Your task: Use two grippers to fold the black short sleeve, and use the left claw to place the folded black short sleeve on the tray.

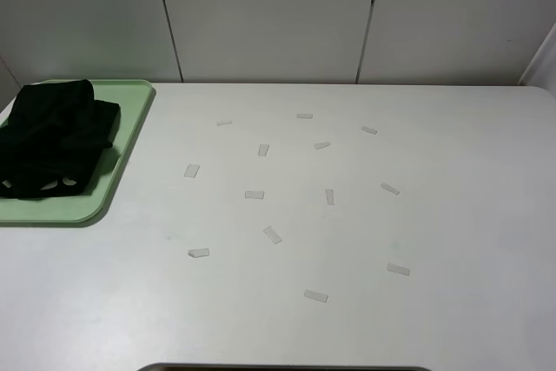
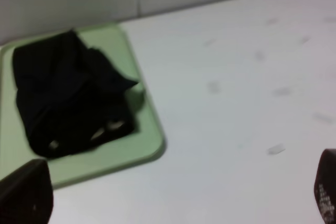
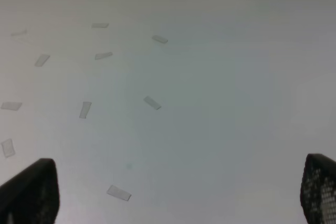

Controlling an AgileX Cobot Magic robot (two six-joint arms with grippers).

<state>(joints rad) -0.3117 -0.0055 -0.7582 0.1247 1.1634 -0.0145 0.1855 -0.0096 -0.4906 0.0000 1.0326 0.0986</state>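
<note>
While folded on the tray (image 1: 130, 128), black short sleeve (image 1: 52, 141) well apart from both grippers (left gripper (image 2: 173, 192), right gripper (image 3: 173, 195), jaws apart).

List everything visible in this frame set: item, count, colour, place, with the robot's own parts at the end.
black short sleeve: one, black, folded in a bundle on the tray
tray: one, light green, far left of the table
tape strips: about fifteen, pale grey, scattered flat across the table's middle
table: one, white, fills the scene
wall panels: pale grey, behind the table
left end effector: open, dark fingertips, off the cloth
right end effector: open, dark fingertips, over bare table
</note>
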